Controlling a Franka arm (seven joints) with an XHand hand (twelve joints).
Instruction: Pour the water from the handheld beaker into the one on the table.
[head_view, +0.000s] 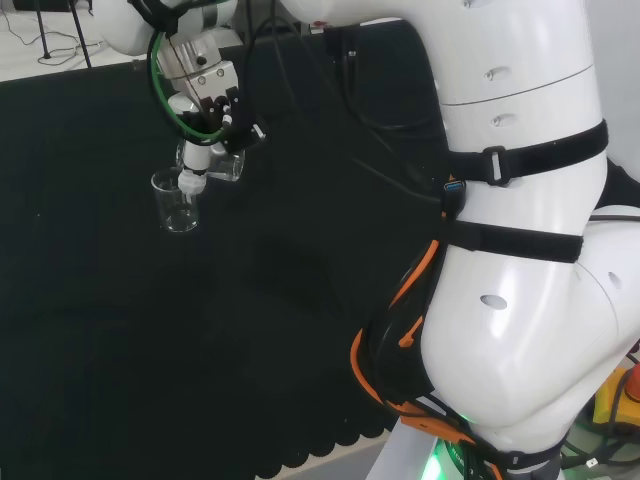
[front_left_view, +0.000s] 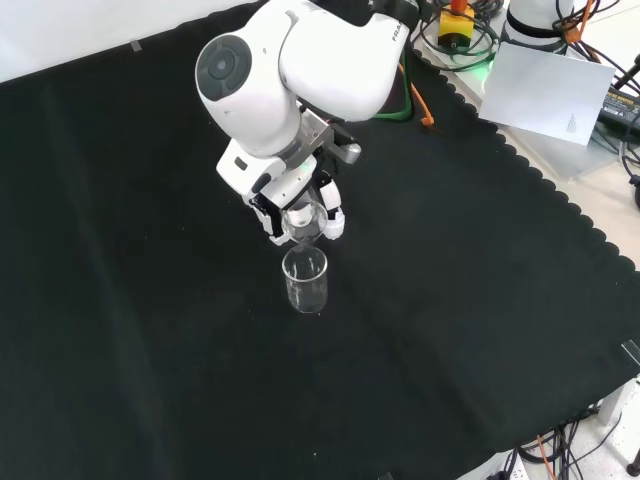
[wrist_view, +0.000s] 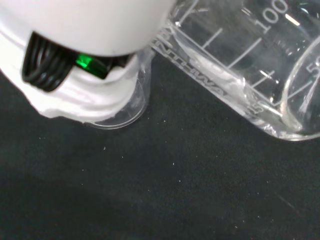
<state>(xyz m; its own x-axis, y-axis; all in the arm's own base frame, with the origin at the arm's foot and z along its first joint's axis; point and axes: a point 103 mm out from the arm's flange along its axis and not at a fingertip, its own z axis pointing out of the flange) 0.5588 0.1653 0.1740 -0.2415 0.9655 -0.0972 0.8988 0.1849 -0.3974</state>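
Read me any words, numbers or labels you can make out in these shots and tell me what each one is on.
"100": a graduation number on the held beaker, wrist view.
Another graduation number at that view's edge is cut off, so unreadable.
A line of small lettering along the same beaker's scale is too distorted to read.
A small mark on the white sheet, front view, is too small to read.
The beaker on the cloth shows no legible print.

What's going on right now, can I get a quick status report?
Hand shut on held beaker, tipped over the table beaker. Table beaker upright on the black cloth. Nothing in the way.
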